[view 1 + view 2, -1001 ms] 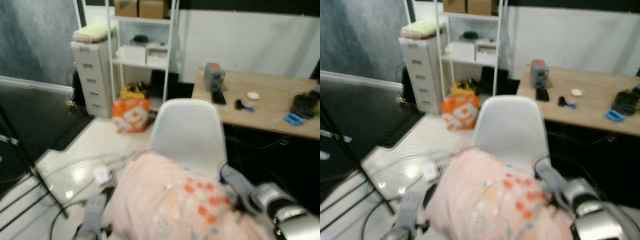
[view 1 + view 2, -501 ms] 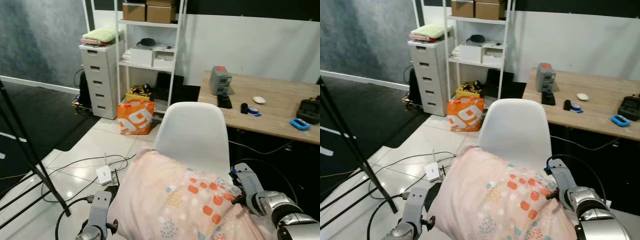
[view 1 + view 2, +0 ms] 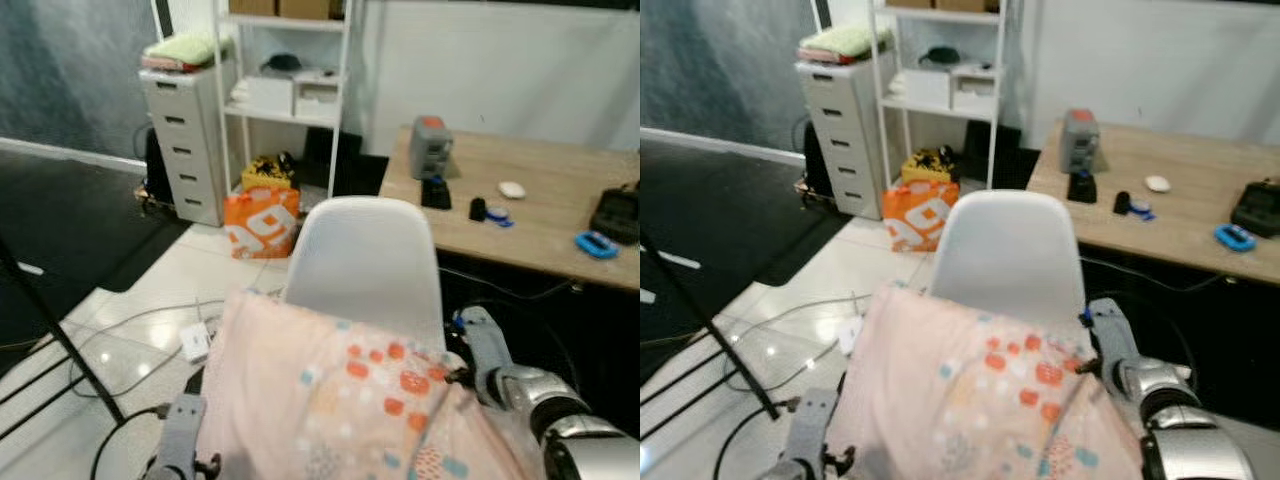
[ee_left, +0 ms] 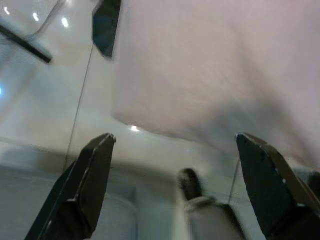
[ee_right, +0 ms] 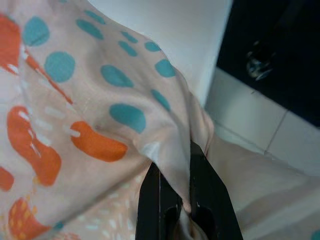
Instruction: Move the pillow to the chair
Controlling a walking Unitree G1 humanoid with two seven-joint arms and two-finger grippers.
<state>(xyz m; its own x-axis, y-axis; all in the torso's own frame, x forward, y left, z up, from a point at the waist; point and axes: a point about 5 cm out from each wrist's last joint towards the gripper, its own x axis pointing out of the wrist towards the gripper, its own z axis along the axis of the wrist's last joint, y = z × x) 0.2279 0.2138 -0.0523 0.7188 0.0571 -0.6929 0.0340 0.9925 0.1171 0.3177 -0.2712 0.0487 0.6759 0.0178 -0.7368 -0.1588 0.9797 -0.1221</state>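
Right hand (image 5: pixel 172 210) pinching the pillow (image 3: pixel 340 400) corner, left hand (image 4: pixel 175 190) spread beside it; chair (image 3: pixel 365 260) sits just beyond the pillow.

A glossy white tiled floor (image 3: pixel 130 330) is reflecting the ceiling lights and meeting a dark floor area (image 3: pixel 60 230) on the left, with cables (image 3: pixel 120 320) trailing across the tiles. A white drawer cabinet (image 3: pixel 185 130) is standing beside a white open shelf unit (image 3: pixel 285 90) against the white wall (image 3: pixel 500 60) (an orange bag (image 3: pixel 260 222) is sitting at its foot). To the right, a wooden desk (image 3: pixel 530 210) is carrying small devices.
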